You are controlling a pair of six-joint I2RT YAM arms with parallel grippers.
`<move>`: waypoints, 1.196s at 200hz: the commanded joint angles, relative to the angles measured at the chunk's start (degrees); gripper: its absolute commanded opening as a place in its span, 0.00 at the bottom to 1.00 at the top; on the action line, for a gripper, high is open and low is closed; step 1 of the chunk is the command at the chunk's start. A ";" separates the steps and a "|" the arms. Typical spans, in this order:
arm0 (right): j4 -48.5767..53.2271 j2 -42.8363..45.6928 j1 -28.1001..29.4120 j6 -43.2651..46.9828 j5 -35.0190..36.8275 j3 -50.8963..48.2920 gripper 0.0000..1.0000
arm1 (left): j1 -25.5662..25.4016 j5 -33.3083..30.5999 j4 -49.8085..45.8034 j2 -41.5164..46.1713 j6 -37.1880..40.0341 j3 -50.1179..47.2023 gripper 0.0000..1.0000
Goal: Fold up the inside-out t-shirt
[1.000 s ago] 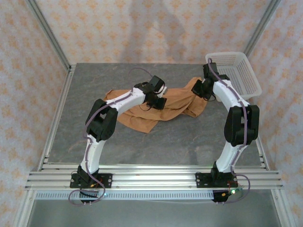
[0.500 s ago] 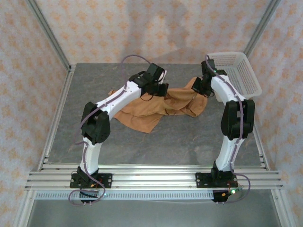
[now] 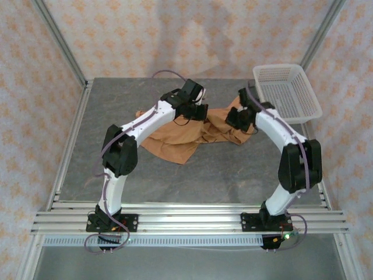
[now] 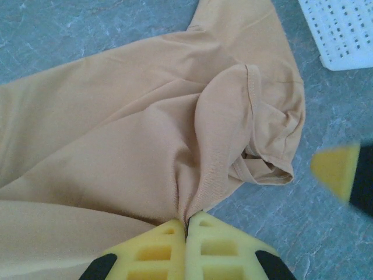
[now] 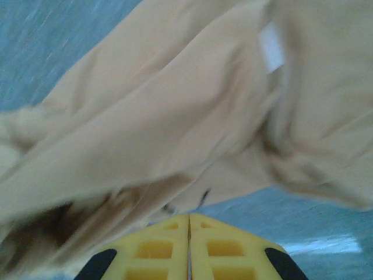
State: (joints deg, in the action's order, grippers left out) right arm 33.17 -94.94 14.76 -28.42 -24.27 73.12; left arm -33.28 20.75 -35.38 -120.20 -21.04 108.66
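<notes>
**Left hand point(image 4: 187, 221) clamped on the t-shirt point(image 3: 175, 137), right hand empty: flattening step in hand**

Left hand's fingers are pressed together on a fold of the garment, which lies crumpled on the table point(image 3: 233, 169), midway across and toward the far edge. Right hand moves empty above the shirt's right end, near the basket point(image 3: 288, 87) in the far right corner. No fold is made yet. Next, the right hand probably needs to move in toward the left and take hold of the bunched cloth.
</notes>
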 commanded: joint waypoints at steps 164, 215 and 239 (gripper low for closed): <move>-53.86 -11.18 7.92 -40.04 6.06 -17.83 0.45 | 1.82 1.31 0.04 1.03 -1.02 -0.96 0.00; -53.99 -14.02 8.05 -41.47 5.73 -16.04 0.49 | 2.08 1.85 0.30 0.85 -1.35 -0.90 0.00; -53.65 -15.53 7.92 -42.10 5.82 -14.00 0.16 | 2.34 1.89 0.35 1.11 -1.71 -1.20 0.00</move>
State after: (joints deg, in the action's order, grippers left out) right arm -19.53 -108.68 22.46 -69.06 -20.18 56.55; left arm -31.73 22.09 -35.35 -121.23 -21.63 108.27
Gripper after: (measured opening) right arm 0.340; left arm 0.058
